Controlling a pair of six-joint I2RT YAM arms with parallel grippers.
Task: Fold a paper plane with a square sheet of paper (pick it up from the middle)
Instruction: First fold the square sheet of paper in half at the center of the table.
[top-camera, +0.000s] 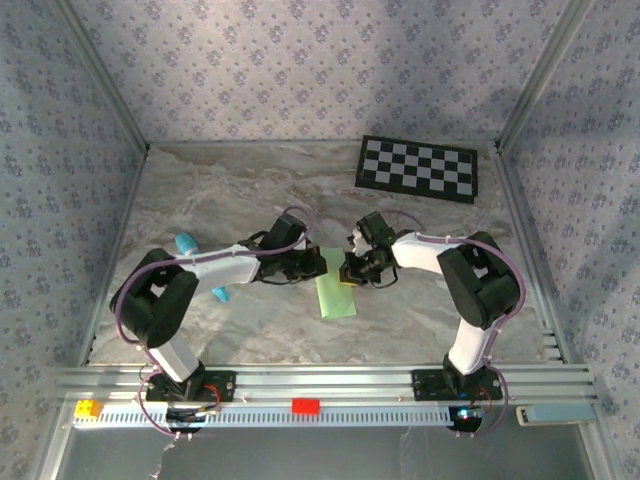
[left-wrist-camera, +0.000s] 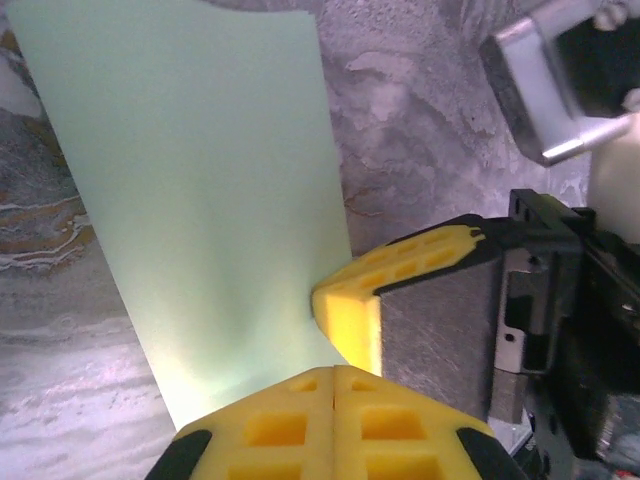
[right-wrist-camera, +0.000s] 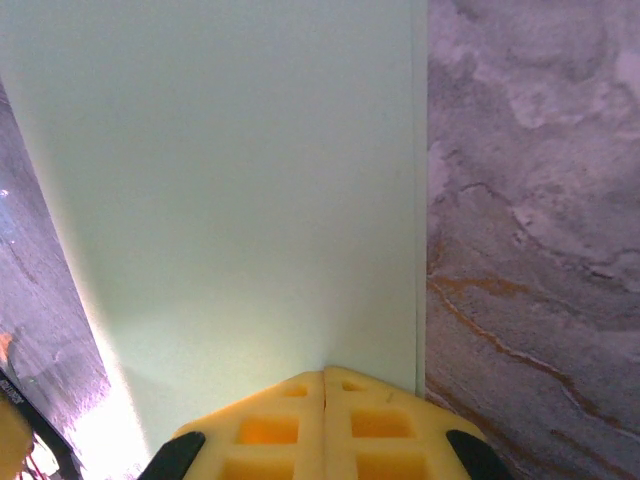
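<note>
The sheet of paper (top-camera: 335, 296) is pale mint green and lies as a narrow folded strip between the two arms at the table's middle. My left gripper (top-camera: 324, 263) is shut above the paper. My right gripper (top-camera: 347, 270) is shut and presses on the paper from above. In the left wrist view the paper (left-wrist-camera: 200, 200) runs away from my shut left gripper (left-wrist-camera: 335, 372), and a yellow fingertip (left-wrist-camera: 350, 305) of the right gripper touches its edge. In the right wrist view the paper (right-wrist-camera: 250, 180) shows two stacked layers at its right edge, pressed down under my right gripper (right-wrist-camera: 325, 378). A paper plane is out of view.
A black-and-white checkerboard (top-camera: 418, 167) lies at the back right. A cyan-blue stick (top-camera: 186, 242) lies beside the left arm. A yellow brick (top-camera: 88, 408) and a red brick (top-camera: 305, 405) sit on the front rail. Patterned walls enclose the marble table (top-camera: 230, 190).
</note>
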